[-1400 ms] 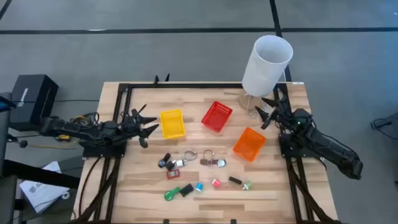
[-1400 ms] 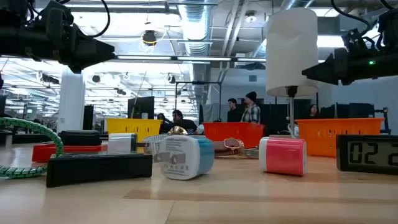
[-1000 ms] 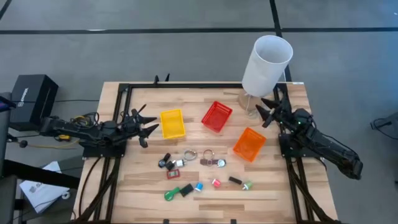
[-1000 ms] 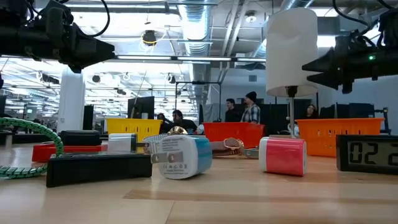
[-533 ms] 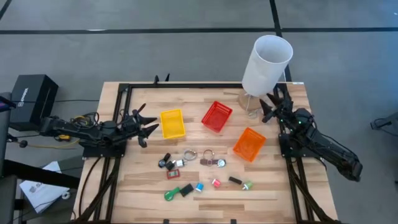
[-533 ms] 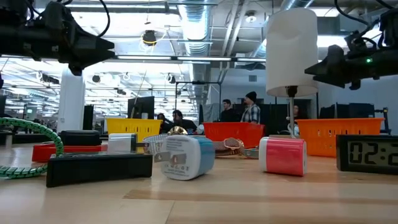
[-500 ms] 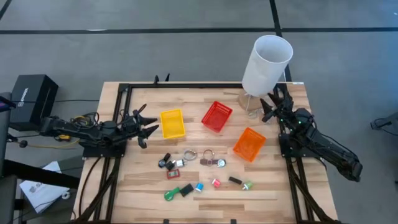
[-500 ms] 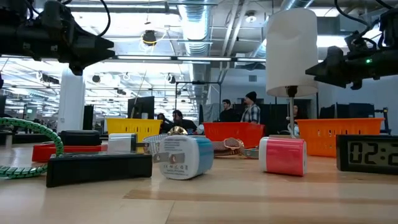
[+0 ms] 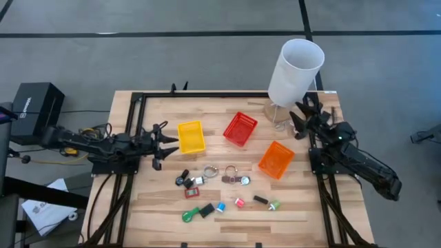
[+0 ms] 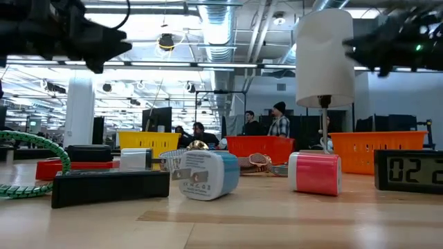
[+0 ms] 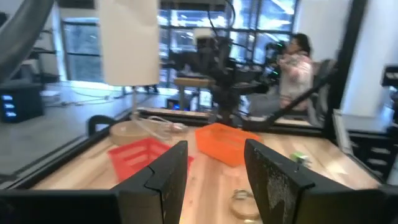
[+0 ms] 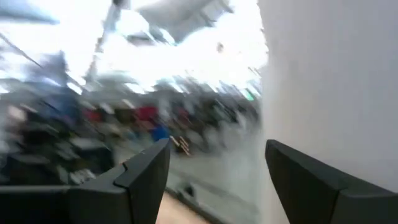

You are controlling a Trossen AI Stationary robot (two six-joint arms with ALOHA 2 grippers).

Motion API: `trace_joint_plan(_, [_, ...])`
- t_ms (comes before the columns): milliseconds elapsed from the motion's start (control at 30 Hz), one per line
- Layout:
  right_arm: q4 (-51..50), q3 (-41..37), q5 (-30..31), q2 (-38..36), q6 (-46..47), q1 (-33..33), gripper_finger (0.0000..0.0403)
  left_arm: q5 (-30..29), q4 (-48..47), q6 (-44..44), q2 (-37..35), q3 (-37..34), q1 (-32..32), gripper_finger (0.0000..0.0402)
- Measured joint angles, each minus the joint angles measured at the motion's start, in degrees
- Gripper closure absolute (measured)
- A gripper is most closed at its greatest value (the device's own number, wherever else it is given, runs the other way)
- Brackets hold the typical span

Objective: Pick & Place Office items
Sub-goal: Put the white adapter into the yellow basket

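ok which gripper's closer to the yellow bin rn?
Left. The left gripper sits open just beside the yellow bin, on its outer side. The right gripper is open across the table by the white cylinder.

A pale striped wooden table [image 9: 158, 207] carries a yellow plastic bin [image 9: 191, 136], a red mesh bin [image 9: 240, 128] and an orange bin [image 9: 276, 159]. The small office items [image 9: 217, 187] are black, red, green, blue and pink, beside a tall white cylinder [image 9: 295, 71].
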Motion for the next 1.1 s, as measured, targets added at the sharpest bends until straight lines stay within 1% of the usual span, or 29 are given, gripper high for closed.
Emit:
trace_joint_plan(100, [5.41, 0.3, -2.35, 1.12, -0.66, 2.31, 0.0147, 2.01, 0.35, -1.41, 6.57, 3.83, 0.0, 0.0245])
trace_joint_plan(167, [5.16, 1.07, -2.55, 3.4, -1.14, 4.16, 0.0147, 2.25, 0.3, -1.7, 12.06, 6.56, 0.0, 0.024])
trace_joint_plan(267, [8.29, 2.32, -2.51, 7.25, -2.74, 7.08, 0.0147, 2.31, 0.13, -1.75, 21.21, 10.97, -0.07, 0.0227])
trace_joint_plan(400, [10.13, 3.32, -2.49, 13.91, -3.19, 10.48, 0.0147, 3.81, -0.03, -1.77, 31.79, 16.71, -1.41, 0.0207])
trace_joint_plan(567, [15.13, 4.5, -2.36, 22.56, -4.04, 13.57, 0.0147, 4.52, -0.51, -3.06, 42.12, 21.89, -4.47, 0.0191])
trace_joint_plan(633, [18.58, 5.29, -2.36, 25.45, -4.04, 15.45, 0.0147, 4.63, -0.9, -4.88, 44.99, 23.65, -5.37, 0.0187])
trace_joint_plan(700, [20.6, 7.16, -2.38, 30.35, -4.07, 17.66, 0.0147, 4.61, -2.82, -7.04, 47.34, 25.42, -6.3, 0.0185])
trace_joint_plan(767, [19.98, 8.56, -2.36, 35.79, -4.07, 20.05, 0.0147, 4.55, -5.34, -9.54, 48.94, 26.72, -7.32, 0.0186])
trace_joint_plan(933, [20.75, 13.86, -2.38, 47.36, -6.76, 25.09, 0.0147, 4.75, -6.49, -16.52, 53.57, 27.56, -11.03, 0.0192])
trace_joint_plan(1000, [19.56, 15.82, -2.37, 52.22, -7.66, 26.54, 0.0147, 4.8, -6.47, -18.49, 55.26, 27.58, -12.7, 0.0194])
trace_joint_plan(1100, [20.67, 20.04, -2.37, 58.44, -7.8, 28.24, 0.0147, 4.82, -8.3, -20.98, 56.97, 27.85, -14.76, 0.0194])
